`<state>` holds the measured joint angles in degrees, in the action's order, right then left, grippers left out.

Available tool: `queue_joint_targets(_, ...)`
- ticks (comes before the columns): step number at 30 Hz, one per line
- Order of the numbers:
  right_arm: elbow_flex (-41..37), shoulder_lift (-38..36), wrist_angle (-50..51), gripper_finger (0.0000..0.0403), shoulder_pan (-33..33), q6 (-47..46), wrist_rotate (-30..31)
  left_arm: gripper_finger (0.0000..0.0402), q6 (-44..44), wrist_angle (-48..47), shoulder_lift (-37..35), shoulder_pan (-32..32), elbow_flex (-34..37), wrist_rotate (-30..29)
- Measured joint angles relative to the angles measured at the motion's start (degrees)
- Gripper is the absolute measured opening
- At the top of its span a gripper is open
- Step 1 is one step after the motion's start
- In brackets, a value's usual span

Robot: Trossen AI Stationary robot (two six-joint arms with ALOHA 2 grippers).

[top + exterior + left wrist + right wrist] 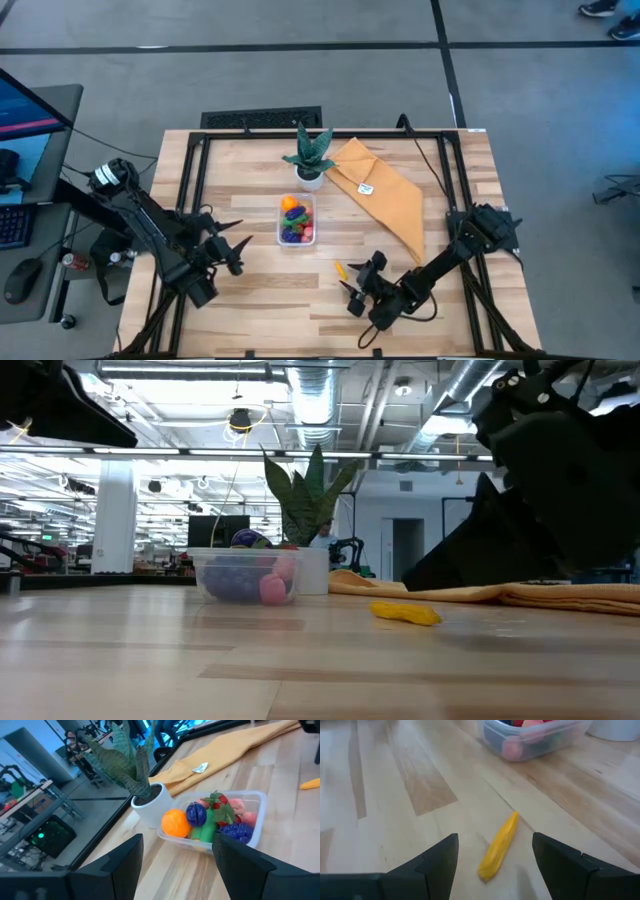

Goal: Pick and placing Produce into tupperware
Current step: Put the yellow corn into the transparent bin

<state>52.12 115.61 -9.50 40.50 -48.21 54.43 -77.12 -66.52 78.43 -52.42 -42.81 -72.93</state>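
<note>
- While most of the produce sits piled in the tupperware, one yellow piece lies alone on the bare desk, apart from the tub and toward the right arm's side.
- That yellow piece is long and thin (banana- or corn-like, hard to tell which); it lies flat, its long axis slanting across the plank lines, one tip toward the tub and the other toward the right end effector.
- The right end effector hovers just by the yellow piece, fingers spread with nothing between them; from the wrist, the piece's near end lies in line with the gap between the fingers.
- The left end effector waits left of the tub, released and empty, its fingers aimed at the tub.
- In the tub, an orange fruit, a purple fruit, a strawberry, a dark grape cluster and pink pieces show.
- A potted plant stands just behind the tub; a mustard cloth lies to its right.
</note>
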Motion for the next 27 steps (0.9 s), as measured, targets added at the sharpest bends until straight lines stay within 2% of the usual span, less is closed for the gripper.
queue_joint_targets(11,0.0,0.0,0.1,0.0249,-1.4,-5.9,-1.8,0.0228,0.0,0.0,0.0,1.0,0.0,0.0)
queue_joint_targets(16,0.0,0.0,-0.1,0.0249,-2.9,-6.9,-4.6,0.0228,0.0,0.0,0.0,1.0,0.0,0.2)
queue_joint_targets(27,0.0,0.0,0.4,0.0249,-4.4,-7.0,-6.4,0.0228,0.0,0.0,0.0,1.0,0.0,0.3)
